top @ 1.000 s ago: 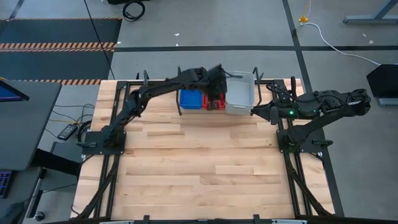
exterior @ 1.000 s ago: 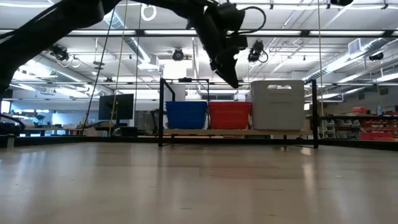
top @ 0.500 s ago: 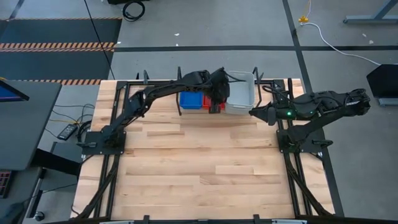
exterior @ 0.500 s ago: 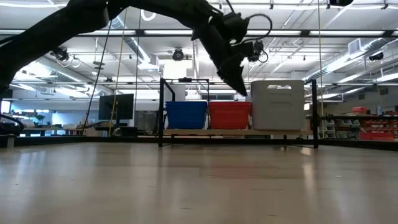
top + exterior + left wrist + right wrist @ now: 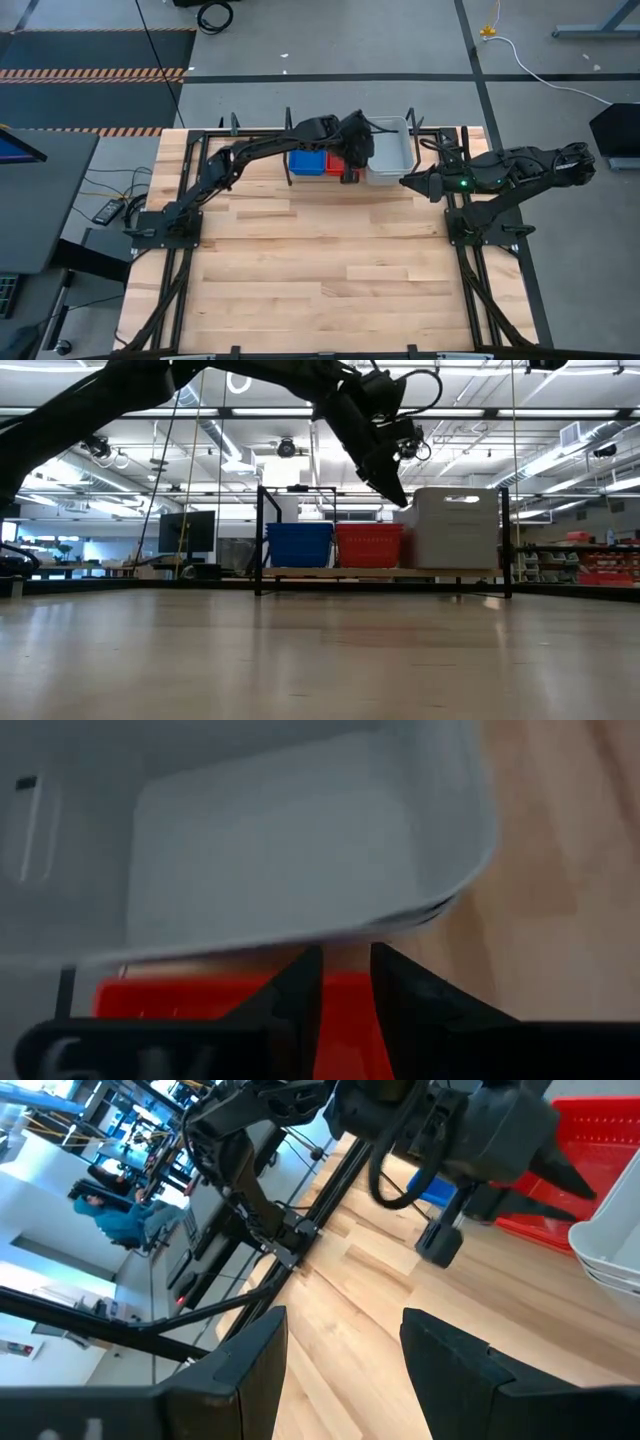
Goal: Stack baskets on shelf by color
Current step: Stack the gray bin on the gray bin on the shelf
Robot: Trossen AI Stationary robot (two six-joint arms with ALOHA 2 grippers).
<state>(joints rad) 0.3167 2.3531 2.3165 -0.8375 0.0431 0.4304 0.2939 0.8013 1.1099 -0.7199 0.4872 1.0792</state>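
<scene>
1. Behind the wooden worktop [image 5: 330,270] lies a big workshop hall with ceiling lights and benches, and a person in a teal top shows far off in the right wrist view.
2. Left claw [image 5: 352,158] hangs above the seam between the red baskets [image 5: 338,164] and the white baskets [image 5: 388,152]. Its fingers [image 5: 300,990] stand a narrow gap apart with nothing between them, so it looks placed to nudge or check the white pile, not to carry.
3. Right claw [image 5: 407,181] waits spread and empty just beside the near right corner of the shelf [image 5: 385,572].
4. Blue baskets [image 5: 300,544], red ones and white ones stand side by side on the shelf, one pile per colour, which suggests the sorting is nearly done.
5. White pile stands tallest because its baskets are larger.
</scene>
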